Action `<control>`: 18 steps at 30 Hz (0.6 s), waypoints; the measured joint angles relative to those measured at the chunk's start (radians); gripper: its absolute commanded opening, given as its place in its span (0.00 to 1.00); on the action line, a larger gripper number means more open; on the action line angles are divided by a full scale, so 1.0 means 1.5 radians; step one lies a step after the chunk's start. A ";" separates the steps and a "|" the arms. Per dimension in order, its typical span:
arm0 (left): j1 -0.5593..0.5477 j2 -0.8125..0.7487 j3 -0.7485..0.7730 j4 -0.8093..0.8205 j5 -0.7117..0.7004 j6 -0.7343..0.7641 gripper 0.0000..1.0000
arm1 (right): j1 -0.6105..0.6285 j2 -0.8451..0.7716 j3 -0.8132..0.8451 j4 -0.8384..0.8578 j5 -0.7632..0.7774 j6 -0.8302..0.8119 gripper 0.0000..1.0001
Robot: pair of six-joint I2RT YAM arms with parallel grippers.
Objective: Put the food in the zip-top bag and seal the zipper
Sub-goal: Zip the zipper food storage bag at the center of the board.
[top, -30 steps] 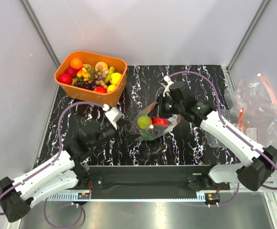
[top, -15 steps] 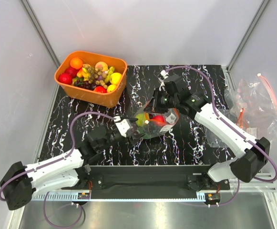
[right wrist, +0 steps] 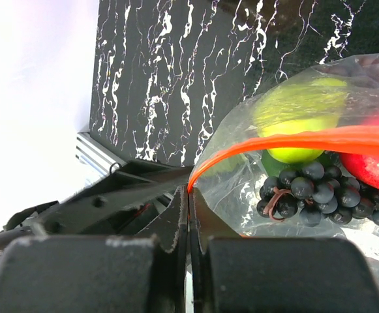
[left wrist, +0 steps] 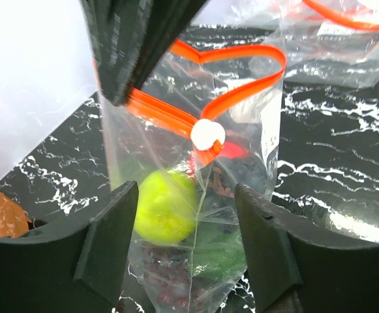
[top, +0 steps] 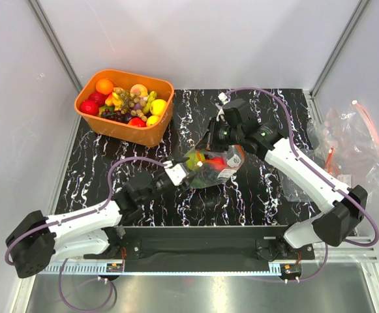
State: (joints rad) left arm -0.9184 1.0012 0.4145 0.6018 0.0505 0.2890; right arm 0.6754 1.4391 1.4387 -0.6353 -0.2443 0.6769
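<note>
The clear zip-top bag hangs at mid-table and holds a yellow-green fruit, a dark grape bunch, a red apple and a green piece. Its orange-red zipper is partly open in a loop, with a white slider on it. My right gripper is shut on the zipper's end and holds the bag up by that corner. My left gripper is open, and its fingers stand on either side of the bag's lower part without pressing it.
An orange basket with several more toy fruits stands at the back left. A heap of spare clear bags lies off the right edge of the black marbled table. White walls close in the sides and back.
My left arm has reached right and forward, so its open jaws now straddle the bag. My right gripper has shifted slightly left and back with the zipper corner.
</note>
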 measured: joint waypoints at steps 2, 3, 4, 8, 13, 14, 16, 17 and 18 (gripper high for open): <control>-0.001 0.019 0.000 0.006 -0.002 0.005 0.58 | 0.000 0.003 0.002 0.000 0.000 0.000 0.00; -0.002 0.026 0.000 0.006 -0.002 0.007 0.50 | 0.000 0.004 0.003 -0.001 -0.001 0.000 0.00; -0.003 0.037 0.001 0.009 -0.003 0.007 0.46 | 0.000 0.005 0.006 -0.001 -0.001 0.000 0.00; -0.007 0.080 0.014 0.014 -0.012 0.012 0.00 | 0.000 0.010 0.009 -0.001 -0.001 0.000 0.00; -0.007 0.099 0.031 0.012 -0.040 0.013 0.00 | 0.000 0.010 0.009 -0.004 -0.001 -0.002 0.17; -0.007 0.098 0.031 0.012 -0.042 0.012 0.00 | 0.000 0.010 0.009 -0.004 0.000 -0.002 0.27; -0.007 0.095 0.031 0.005 -0.047 0.006 0.00 | 0.000 0.010 0.009 -0.007 0.002 -0.016 0.42; -0.007 0.090 0.031 -0.002 -0.049 0.002 0.00 | 0.000 0.010 0.010 -0.013 0.007 -0.025 0.44; -0.007 0.082 0.031 -0.012 -0.049 -0.003 0.00 | 0.000 0.009 0.010 -0.022 0.013 -0.039 0.45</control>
State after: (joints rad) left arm -0.9287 1.1248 0.4606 0.5838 -0.0235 0.2844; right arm 0.6754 1.4525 1.4544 -0.6678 -0.2241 0.6178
